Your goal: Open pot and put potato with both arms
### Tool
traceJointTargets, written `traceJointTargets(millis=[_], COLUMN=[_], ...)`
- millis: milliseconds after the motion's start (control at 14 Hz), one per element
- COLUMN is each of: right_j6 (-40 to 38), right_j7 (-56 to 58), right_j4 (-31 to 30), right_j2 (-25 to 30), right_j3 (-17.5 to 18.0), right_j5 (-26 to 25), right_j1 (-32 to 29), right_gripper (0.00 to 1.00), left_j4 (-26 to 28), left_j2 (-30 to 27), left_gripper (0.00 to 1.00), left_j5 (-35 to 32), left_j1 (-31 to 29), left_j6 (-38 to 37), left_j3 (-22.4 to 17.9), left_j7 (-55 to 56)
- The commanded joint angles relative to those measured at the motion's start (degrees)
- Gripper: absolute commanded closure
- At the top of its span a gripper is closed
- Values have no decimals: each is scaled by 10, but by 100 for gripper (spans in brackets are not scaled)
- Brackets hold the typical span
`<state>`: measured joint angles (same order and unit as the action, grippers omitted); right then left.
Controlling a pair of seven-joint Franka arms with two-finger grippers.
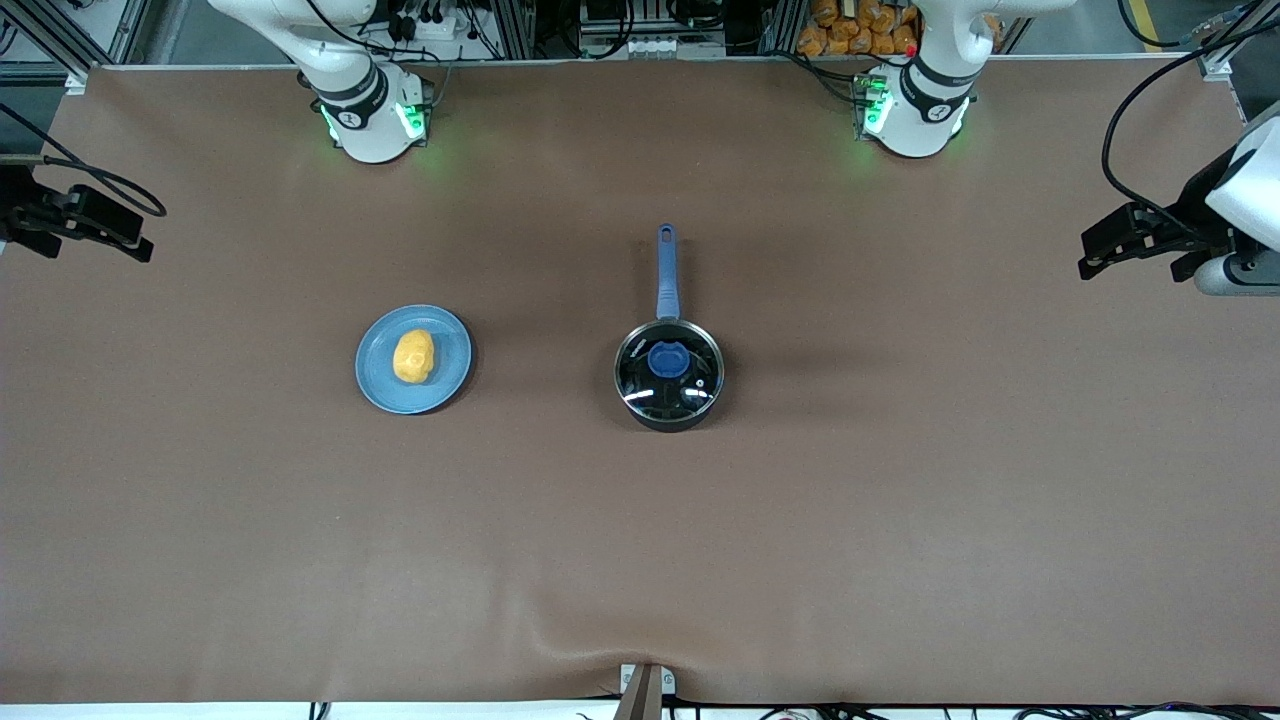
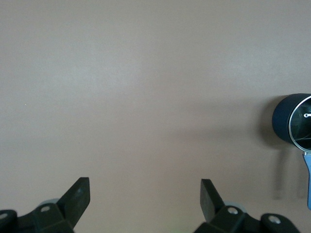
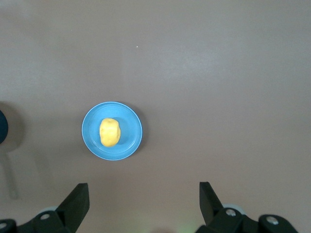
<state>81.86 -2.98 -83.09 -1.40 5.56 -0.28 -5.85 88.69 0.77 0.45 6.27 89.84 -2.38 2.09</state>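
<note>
Brown bench (image 1: 640, 560) carries a blue plate (image 1: 414, 359) with the potato (image 1: 413, 356) on it, toward the right arm's end; the lidded pot (image 1: 668, 375) sits mid-bench, handle pointing to twelve o'clock. Right pincer (image 3: 144, 201) hangs open off to the side of the plate. Left pincer (image 2: 145, 199) hangs open over bare bench beside the pot.

Two white jointed robot arms with rounded shells and dark grey joint bands stand on bases glowing green, the right arm (image 1: 350, 90) and the left arm (image 1: 925, 95) alike, black cables trailing around them. Each wrist view shows a matte black two-finger gripper (image 2: 145, 204) (image 3: 144, 204), its angular fingers fastened with silver screws.
</note>
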Motion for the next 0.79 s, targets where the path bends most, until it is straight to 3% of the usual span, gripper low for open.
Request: traceJointTargets(millis=[0, 714], right_j6=[1, 0], right_j7=[3, 1], right_j4=[5, 6], right_j2=[-2, -2], right_j3=[2, 2], right_j5=[7, 7], right_j1=[-4, -7], right_gripper=[0, 0], left_j4=[9, 9], left_j2=[-12, -12], left_gripper=[0, 0], left_j5=[13, 14], left_j1=[0, -1], left_j6=[-1, -5], left_j3=[0, 1], left_j7=[-1, -2])
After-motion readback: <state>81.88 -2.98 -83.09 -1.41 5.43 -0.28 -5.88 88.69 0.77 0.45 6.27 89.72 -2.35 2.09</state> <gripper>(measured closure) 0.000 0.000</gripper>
